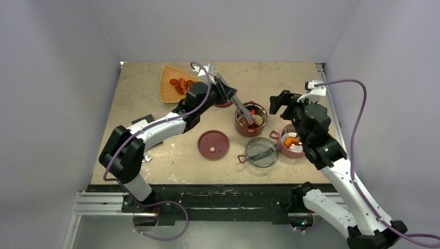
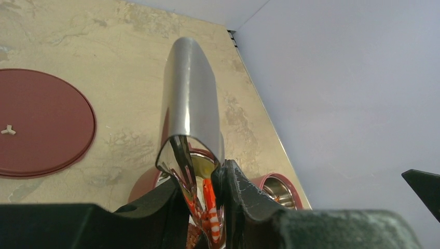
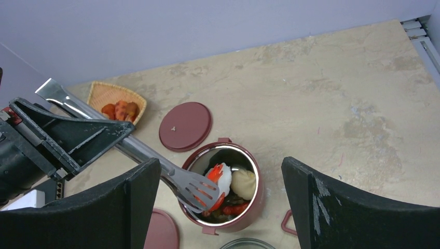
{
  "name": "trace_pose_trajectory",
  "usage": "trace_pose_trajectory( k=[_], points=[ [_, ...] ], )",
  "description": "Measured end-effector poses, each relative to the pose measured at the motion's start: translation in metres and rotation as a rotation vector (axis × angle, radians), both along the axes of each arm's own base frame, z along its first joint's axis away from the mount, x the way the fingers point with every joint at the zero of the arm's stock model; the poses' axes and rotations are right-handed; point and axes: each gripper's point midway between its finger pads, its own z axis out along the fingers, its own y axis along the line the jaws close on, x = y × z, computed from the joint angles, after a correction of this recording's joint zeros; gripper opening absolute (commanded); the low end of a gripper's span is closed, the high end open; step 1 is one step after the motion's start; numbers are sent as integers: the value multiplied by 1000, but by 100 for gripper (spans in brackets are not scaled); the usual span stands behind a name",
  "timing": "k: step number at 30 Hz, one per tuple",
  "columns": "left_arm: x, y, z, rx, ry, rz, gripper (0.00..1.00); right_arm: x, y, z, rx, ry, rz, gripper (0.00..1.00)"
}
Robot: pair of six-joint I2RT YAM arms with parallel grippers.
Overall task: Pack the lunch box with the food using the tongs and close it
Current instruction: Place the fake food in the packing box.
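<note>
My left gripper (image 1: pixel 224 91) (image 2: pixel 205 181) is shut on the silvery tongs (image 1: pixel 236 101) (image 2: pixel 189 104) (image 3: pixel 136 149). Their slotted tips (image 3: pixel 201 190) reach into the mouth of one lunch box bowl (image 1: pixel 263 122) (image 3: pixel 257 199). An orange-and-white food piece (image 2: pixel 210 207) (image 3: pixel 221 175) sits between the tips. A pale dumpling (image 3: pixel 244 182) and red pieces lie in that bowl. The second bowl (image 1: pixel 284 149) (image 2: pixel 277 188), holding orange food (image 1: pixel 291 140), is partly under the right arm. My right gripper (image 1: pixel 278 105) (image 3: pixel 220 166) is open just right of the first bowl, holding nothing.
A dark-red disc lid (image 1: pixel 213 144) and the smoky clear top lid (image 1: pixel 261 151) lie in front of the bowls. Another disc lid (image 3: pixel 185 126) (image 2: pixel 41 122) lies behind them. An orange fan-shaped tray (image 1: pixel 167 88) (image 3: pixel 101 93) with more orange pieces (image 1: pixel 180 84) sits at the back left.
</note>
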Motion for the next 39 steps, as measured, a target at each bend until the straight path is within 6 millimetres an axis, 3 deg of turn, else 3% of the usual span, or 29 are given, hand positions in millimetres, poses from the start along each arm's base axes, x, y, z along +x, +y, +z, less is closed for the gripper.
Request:
trace_pose_trajectory(
  k=[9,21,26,29,32,35,39],
  points=[
    [2,-1,0,4,-2,0,31,0,0,0,-1,-1,1,91],
    [4,6,3,55,-20,24,29,0,0,0,-4,-1,3,91],
    [4,21,24,85,-52,63,29,0,0,1,-9,-6,3,91],
    [11,45,46,80,-79,111,29,-1,-1,4,-9,-15,4,91],
    [30,91,63,74,-99,210,29,-2,-2,6,-8,-23,4,91],
    [51,143,70,103,-103,325,29,-2,-1,8,-6,-29,4,91],
    [71,197,72,154,-95,454,29,-2,-1,8,-5,-31,5,91]
  ],
)
